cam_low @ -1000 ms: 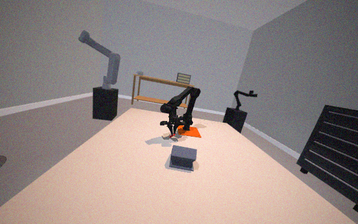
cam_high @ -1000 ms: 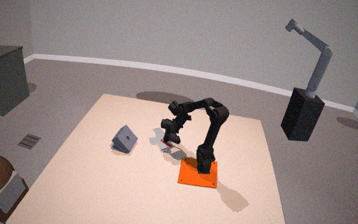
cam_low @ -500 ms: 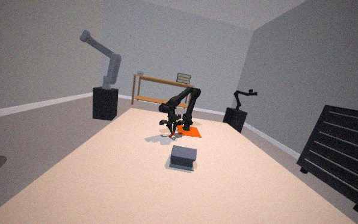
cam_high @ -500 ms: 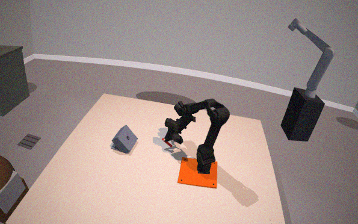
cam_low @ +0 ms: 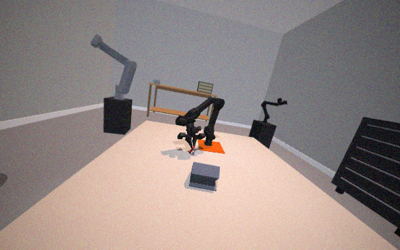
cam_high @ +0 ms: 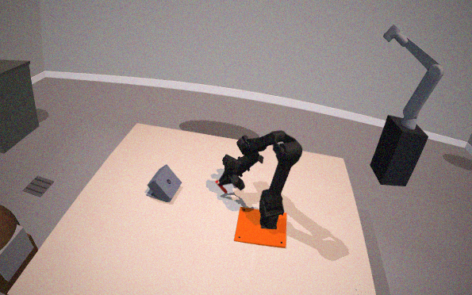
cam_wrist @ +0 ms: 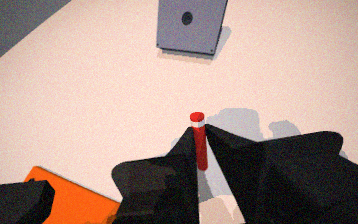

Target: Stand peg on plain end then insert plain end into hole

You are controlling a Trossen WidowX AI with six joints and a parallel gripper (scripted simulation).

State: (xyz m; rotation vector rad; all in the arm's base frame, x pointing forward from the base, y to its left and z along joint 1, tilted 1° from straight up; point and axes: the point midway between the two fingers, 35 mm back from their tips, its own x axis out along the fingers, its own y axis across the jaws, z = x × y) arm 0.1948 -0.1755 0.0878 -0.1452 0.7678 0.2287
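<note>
The red peg (cam_high: pixel 223 189) (cam_low: pixel 191 150) (cam_wrist: pixel 201 152) is held tilted, its white-banded end up and toward the panel and its plain end down toward the robot's base. My gripper (cam_high: pixel 220 184) (cam_wrist: pixel 198 129) is shut on it just below the white band. The plain end is low over the table; whether it touches the table is not clear. The grey sloped panel (cam_high: pixel 173 188) (cam_low: pixel 205 169) (cam_wrist: pixel 172 36) stands apart from the gripper. The dark hole (cam_high: pixel 168 181) (cam_wrist: pixel 187 18) shows in its face; the exterior camera sees the panel from behind.
The orange base plate (cam_high: pixel 257 235) (cam_low: pixel 217 148) (cam_wrist: pixel 70 200) lies under the robot's base on the pale table (cam_high: pixel 152 254) (cam_low: pixel 146 215) (cam_wrist: pixel 80 100). The arm's shadows fall on the table around the gripper. Cabinets, a shelf and other arms stand beyond the table.
</note>
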